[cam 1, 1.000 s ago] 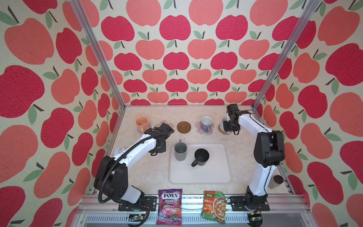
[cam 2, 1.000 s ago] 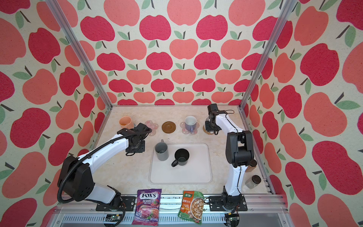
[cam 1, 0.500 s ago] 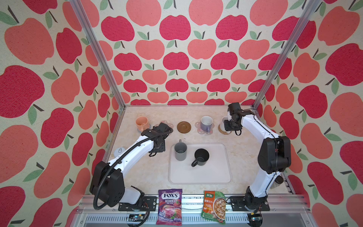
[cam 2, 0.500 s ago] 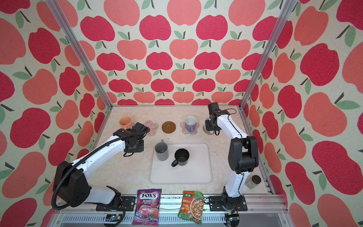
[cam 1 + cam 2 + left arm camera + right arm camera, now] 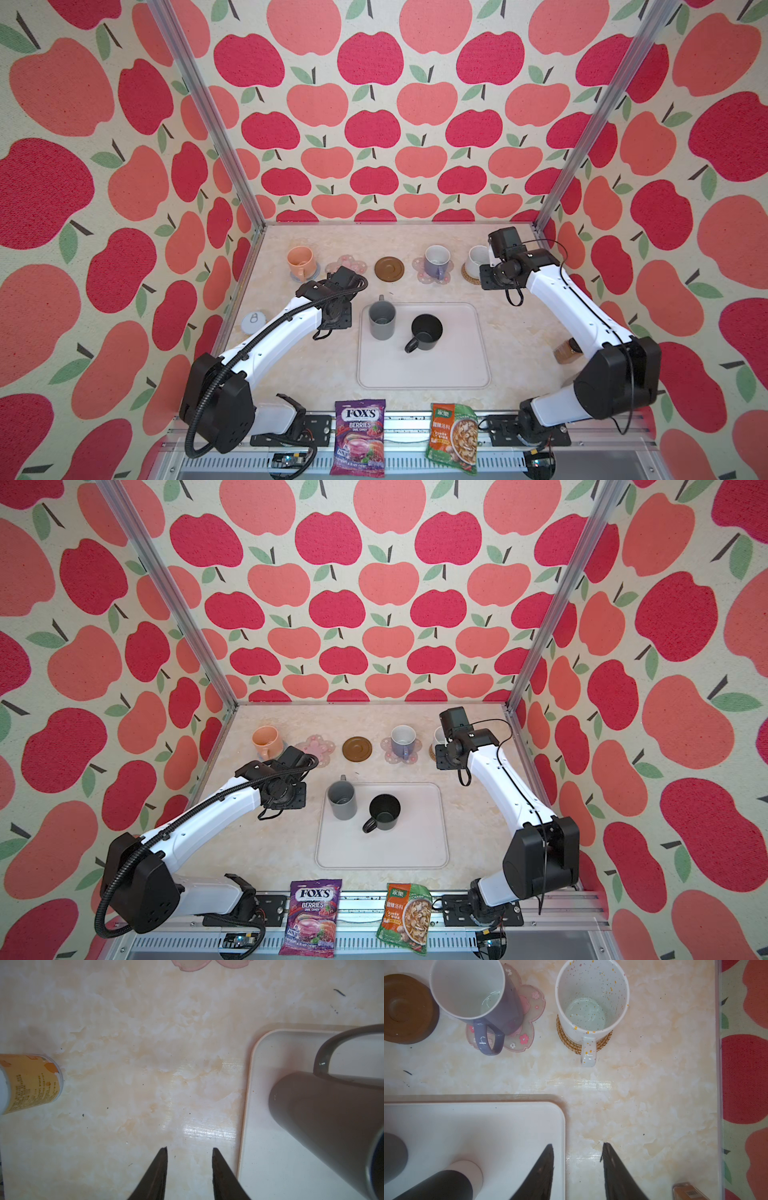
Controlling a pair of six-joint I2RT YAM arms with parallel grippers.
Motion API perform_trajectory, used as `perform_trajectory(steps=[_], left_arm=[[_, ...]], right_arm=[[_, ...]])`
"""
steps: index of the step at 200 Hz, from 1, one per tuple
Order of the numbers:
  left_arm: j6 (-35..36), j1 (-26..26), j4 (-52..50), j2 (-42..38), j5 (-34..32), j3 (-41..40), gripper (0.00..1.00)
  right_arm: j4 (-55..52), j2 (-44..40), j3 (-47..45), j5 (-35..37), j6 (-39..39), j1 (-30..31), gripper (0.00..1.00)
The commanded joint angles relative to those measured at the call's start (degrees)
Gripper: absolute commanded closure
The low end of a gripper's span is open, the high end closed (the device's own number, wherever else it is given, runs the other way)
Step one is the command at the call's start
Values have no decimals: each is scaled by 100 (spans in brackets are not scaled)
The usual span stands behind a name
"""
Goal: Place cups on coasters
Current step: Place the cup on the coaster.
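Marble tabletop (image 5: 291, 365), apple-print walls all round. My left end effector (image 5: 190, 1152) hangs over bare tabletop, its fingers slightly apart. The grey mug (image 5: 324, 1109) stands just beside it on the tray (image 5: 270, 1157), and the black mug (image 5: 426, 331) is right of that. Along the back, the peach mug (image 5: 300, 259) sits on a blue-grey coaster (image 5: 309, 275). Next come a bare pink coaster (image 5: 346, 264) and a bare brown coaster (image 5: 389, 269). The lavender mug (image 5: 471, 995) is on a flower coaster (image 5: 527, 1043), and the speckled mug (image 5: 591, 1001) on a rattan coaster (image 5: 562, 1032). My right end effector (image 5: 578, 1148), fingers apart, hangs near the tray's edge, apart from the speckled mug.
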Motion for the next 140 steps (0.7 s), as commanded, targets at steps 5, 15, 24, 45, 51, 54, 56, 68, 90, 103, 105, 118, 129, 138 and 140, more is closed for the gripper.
perform_trajectory(steps=[5, 15, 24, 45, 51, 54, 56, 68, 90, 103, 105, 118, 129, 138, 140], left_arm=[[198, -74, 15, -194, 165, -106, 62], [245, -92, 18, -228, 250, -128, 62], [277, -102, 37, -248, 333, -149, 61], [367, -137, 164, -238, 600, -146, 61], [392, -153, 204, -221, 671, -136, 61], [401, -163, 226, -211, 698, -123, 61], [418, -171, 237, -205, 716, -118, 61], [483, -232, 301, -166, 736, -31, 61], [638, -397, 316, -181, 610, 173, 61], [714, -428, 272, -203, 700, 286, 61], [724, -431, 257, -207, 723, 303, 61], [841, -463, 138, -204, 887, 409, 60], [931, -529, -4, -192, 914, 487, 60], [1003, -573, -114, -200, 877, 537, 60], [1021, -581, -134, -204, 864, 544, 60]], right_arm=[[-60, -531, -453, -64, 504, 85, 58], [-23, -702, -623, -73, 619, 125, 58], [-17, -831, -737, -78, 713, 170, 57], [-44, -1063, -945, -67, 913, 309, 57], [-55, -1131, -997, -74, 948, 367, 57], [-60, -1157, -1016, -85, 966, 394, 57], [-70, -1175, -1030, -91, 975, 407, 57], [-139, -1280, -1105, -93, 1025, 517, 57], [-397, -1431, -1148, -71, 1030, 659, 57], [-547, -1511, -1155, -133, 982, 704, 56], [-563, -1523, -1155, -142, 972, 709, 56], [-642, -1592, -1162, -163, 931, 743, 56], [-588, -1647, -1194, -163, 921, 749, 56], [-477, -1675, -1229, -163, 946, 750, 56], [-453, -1676, -1233, -167, 950, 753, 56]])
